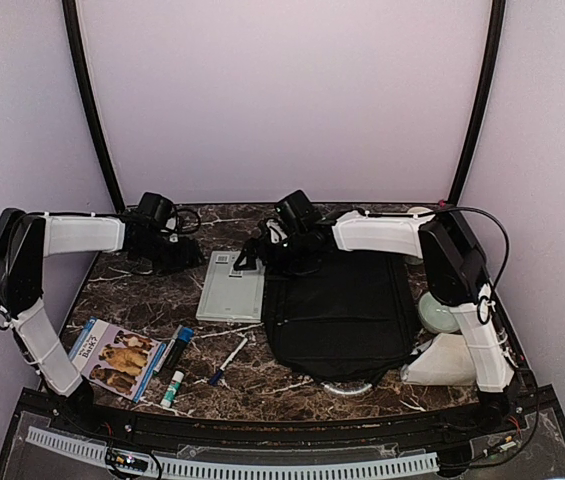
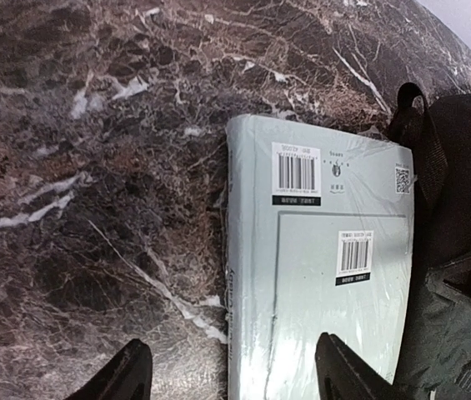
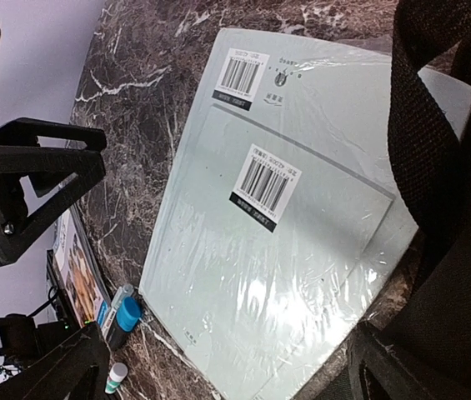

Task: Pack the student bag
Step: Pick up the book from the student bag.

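from above, my left pincer (image 1: 184, 260) and my right pincer (image 1: 280, 256) both sit low over the marble table (image 1: 262, 385), with a pale wrapped book (image 1: 230, 288) lying flat between them. the student bag (image 1: 342, 310) spreads flat from under my right pincer back toward my arm bases, its edge just beside the book, perhaps touching it. from this height i cannot tell how either pincer stands. my left wrist view settles one: my fingertips (image 2: 127, 377) stand well apart with nothing held, the book's edge lies below them and the bag is off to my right. my right wrist view shows the other pincer spread wide and empty too. below it are the book's glossy wrap and barcode labels (image 3: 262, 187), and a black strap (image 3: 427, 125) of the bag hangs close on the right, which the top view hardly shows. i judge the bag soft, limp and fairly light, likely to sag and fold. i'd take it by the strap or a zip seam, not the flat panel.
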